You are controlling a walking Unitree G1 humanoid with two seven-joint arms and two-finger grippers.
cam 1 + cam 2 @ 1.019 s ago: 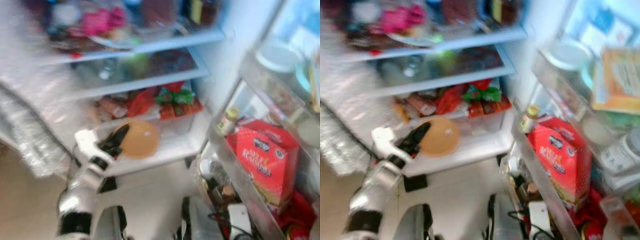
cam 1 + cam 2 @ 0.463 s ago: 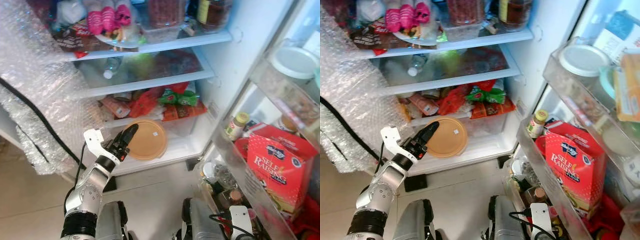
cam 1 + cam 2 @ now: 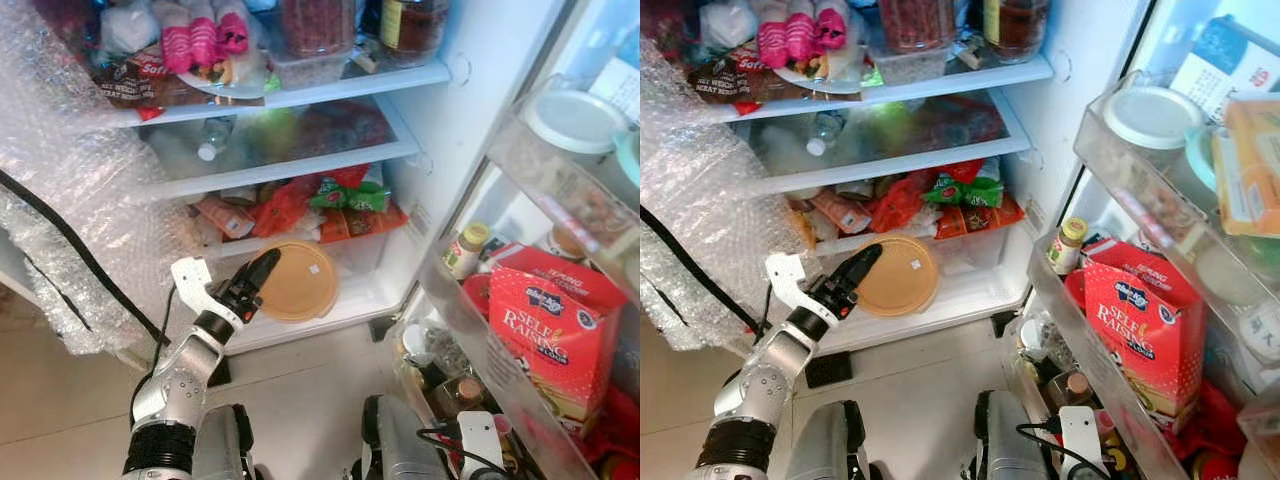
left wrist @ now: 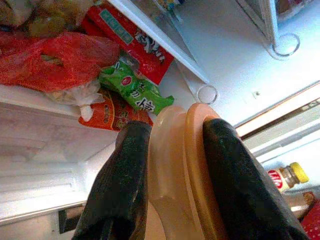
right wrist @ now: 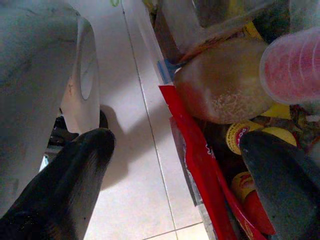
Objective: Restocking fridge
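So the fridge (image 3: 440,150) is standing wide open and the robot's left gripper (image 3: 258,277) is reaching in toward the bottom shelf (image 3: 350,295), fingers clamped on the edge of a round orange container with a lid (image 3: 296,281). From the wrist camera you can see one black finger (image 4: 120,185) on each face of it, squeezing the rim. The container is held up on edge, just over the near part of that bottom shelf, left of the middle. I can't tell if it touches the shelf.

Right behind it, farther in, there's a pile of snack packets: a red bag (image 3: 285,205), a green packet (image 3: 350,192) and an orange one (image 3: 360,220). The top shelf has a plate with pink wrapped things (image 3: 205,40) and a couple of jars (image 3: 410,25). Bubble wrap (image 3: 70,200) hangs down over the left side, with a black cable (image 3: 70,245) running across it.

On the right, the open door's racks hold a red box of self raising flour (image 3: 555,330), a small yellow-capped bottle (image 3: 462,250) and a white-lidded tub (image 3: 572,115) higher up.

The right gripper (image 5: 175,175) hangs low by the door, fingers spread apart with nothing between them, tiled floor (image 5: 130,125) beneath.
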